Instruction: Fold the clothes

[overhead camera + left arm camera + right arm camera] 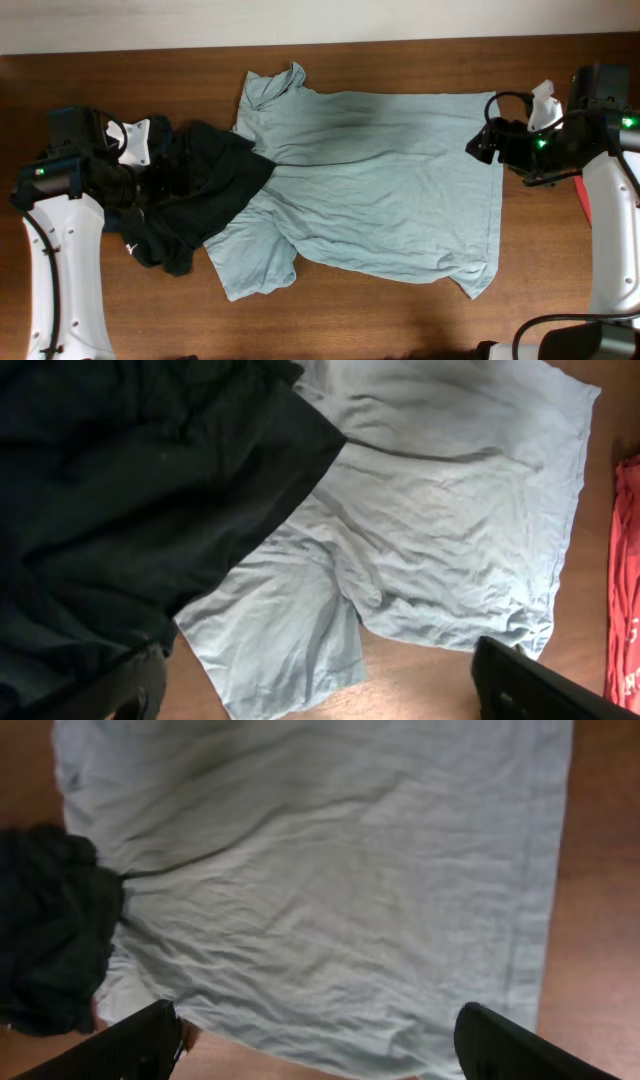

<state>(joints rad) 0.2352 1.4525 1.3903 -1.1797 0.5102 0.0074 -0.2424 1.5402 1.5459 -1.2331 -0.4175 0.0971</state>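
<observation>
- Overhead: your pale T-shirt (370, 190) lies spread flat across the middle of the worktop (380, 320), collar toward the far left, hem toward the right edge. It shows no fold yet.
- Overhead: a dark shirt (195, 195) sits bunched near the left edge, and one corner of it laps over the pale shirt's shoulder. It is unfolded too.
- Overhead: your left gripper (150, 175) hangs over the dark heap. Your right gripper (482, 145) hangs at the far corner of the hem.
- Left wrist: the fingers (525, 685) stand wide apart with nothing between them. The dark shirt fills the left of the view, the pale one spreads beyond it, and a strip of red cloth (625, 580) lies past the hem.
- Right wrist: these fingers (135, 1040) are also spread wide and hold nothing. The hem end of the pale shirt lies below them, and the dark shirt shows at the left.
- Progress, as I judge it: laying the pale shirt out flat is the only part done. You still have to get the dark shirt off it, fold in the sleeves and body, then do the dark and red ones.
</observation>
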